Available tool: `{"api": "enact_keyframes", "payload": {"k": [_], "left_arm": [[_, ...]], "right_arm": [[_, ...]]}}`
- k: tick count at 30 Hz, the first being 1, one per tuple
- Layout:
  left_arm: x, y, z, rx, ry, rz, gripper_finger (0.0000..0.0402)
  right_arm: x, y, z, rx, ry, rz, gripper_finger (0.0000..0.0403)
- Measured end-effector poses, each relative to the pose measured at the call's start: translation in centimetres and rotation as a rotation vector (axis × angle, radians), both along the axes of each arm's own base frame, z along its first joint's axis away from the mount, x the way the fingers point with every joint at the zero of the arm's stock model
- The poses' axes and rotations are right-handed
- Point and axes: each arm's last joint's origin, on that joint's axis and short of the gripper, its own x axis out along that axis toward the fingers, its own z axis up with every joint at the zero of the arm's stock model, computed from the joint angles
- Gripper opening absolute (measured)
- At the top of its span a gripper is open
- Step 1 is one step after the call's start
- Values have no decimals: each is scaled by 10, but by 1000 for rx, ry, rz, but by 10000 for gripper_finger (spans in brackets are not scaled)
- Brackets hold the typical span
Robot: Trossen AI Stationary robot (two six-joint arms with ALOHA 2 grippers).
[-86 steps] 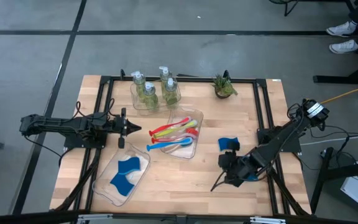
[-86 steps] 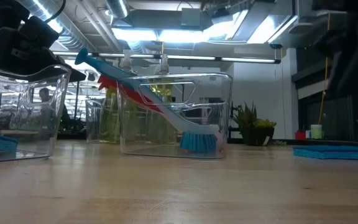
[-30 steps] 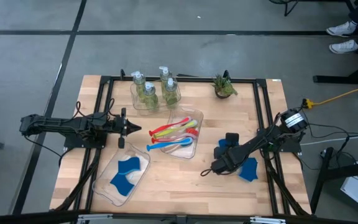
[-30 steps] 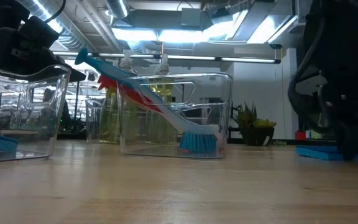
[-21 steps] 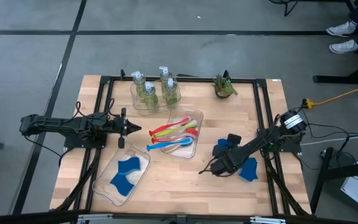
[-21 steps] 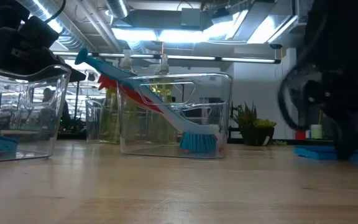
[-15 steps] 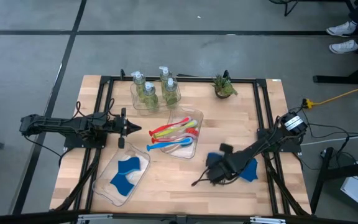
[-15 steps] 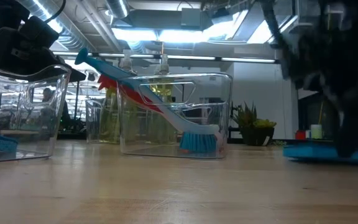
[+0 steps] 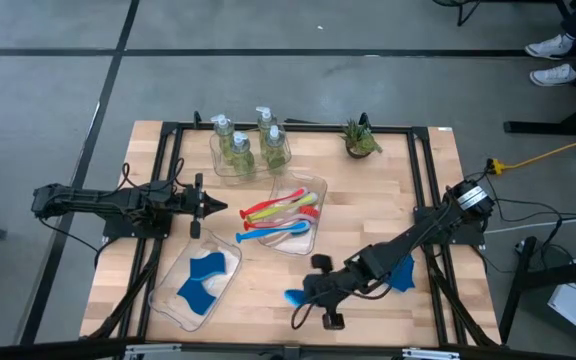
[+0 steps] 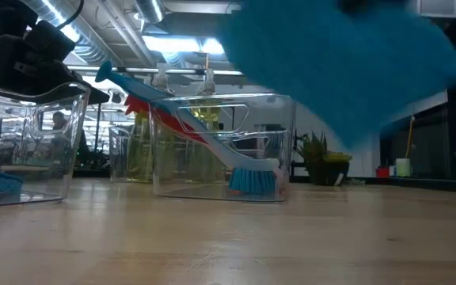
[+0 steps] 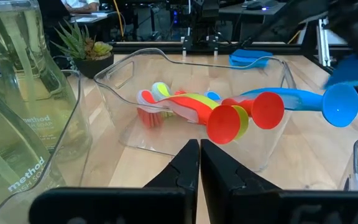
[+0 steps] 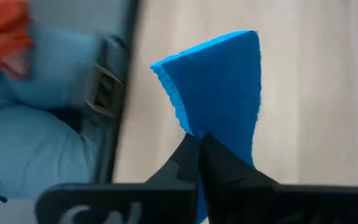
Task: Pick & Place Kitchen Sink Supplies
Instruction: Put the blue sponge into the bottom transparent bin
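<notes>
Over the table's near middle, right gripper (image 9: 303, 296) pinched shut on a blue sponge piece (image 9: 295, 296), short of the sponge tray (image 9: 173, 300). Another sponge (image 9: 402, 273) left by the right edge. Bottles (image 9: 239, 146) and brushes (image 9: 280, 220) apparently sorted already. Left gripper (image 9: 222, 207) closed, empty, beside the brush tray (image 9: 310, 245).

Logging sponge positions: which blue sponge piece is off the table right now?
The sponge piece pinched in the right gripper, carried near the table's front. Another lies on the wood; the rest sit in the tray.

Even overhead light — soft shadows | low view: sponge (image 10: 347, 63) blurred
</notes>
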Motion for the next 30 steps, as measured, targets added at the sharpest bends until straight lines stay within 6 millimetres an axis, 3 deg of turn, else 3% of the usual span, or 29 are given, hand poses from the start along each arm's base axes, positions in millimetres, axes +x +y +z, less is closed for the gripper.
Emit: {"api": "enact_keyframes", "payload": {"k": [9, 19, 25, 30], "left_arm": [[0, 0, 0, 0, 0, 0, 10], [0, 0, 0, 0, 0, 0, 13], [0, 0, 0, 0, 2, 0, 9], [0, 0, 0, 0, 3, 0, 10]], "right_arm": [[28, -6, 26, -93, -419, 192, 4], [49, -22, 36, -100, -685, 495, 5], [67, -40, 42, -228, -877, 497, 5], [90, -61, 49, -278, -933, 442, 5]]}}
